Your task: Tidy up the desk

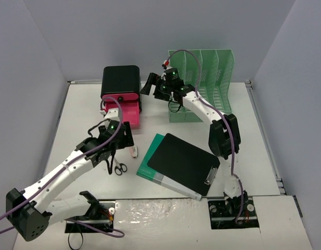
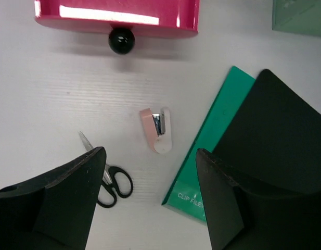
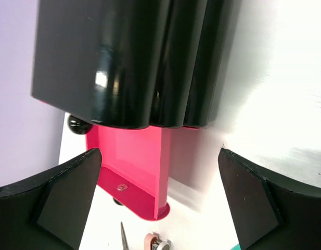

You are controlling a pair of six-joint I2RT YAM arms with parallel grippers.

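The white desk (image 1: 254,151) carries a black drawer cabinet (image 1: 120,81) whose pink drawer (image 1: 123,117) is pulled out. My left gripper (image 1: 125,137) hovers open over a small pink and white stapler (image 2: 158,130), with black-handled scissors (image 2: 106,178) beside its left finger. Nothing sits between its fingers (image 2: 72,198). My right gripper (image 1: 149,86) is open next to the cabinet's (image 3: 129,57) right side, looking down at the open drawer (image 3: 134,166). It holds nothing.
A black clipboard (image 1: 184,162) lies on a green clip file (image 1: 150,162) in the desk's middle, right of the stapler (image 1: 133,152). A green file rack (image 1: 204,83) stands at the back. Grey walls close in the left, right and back.
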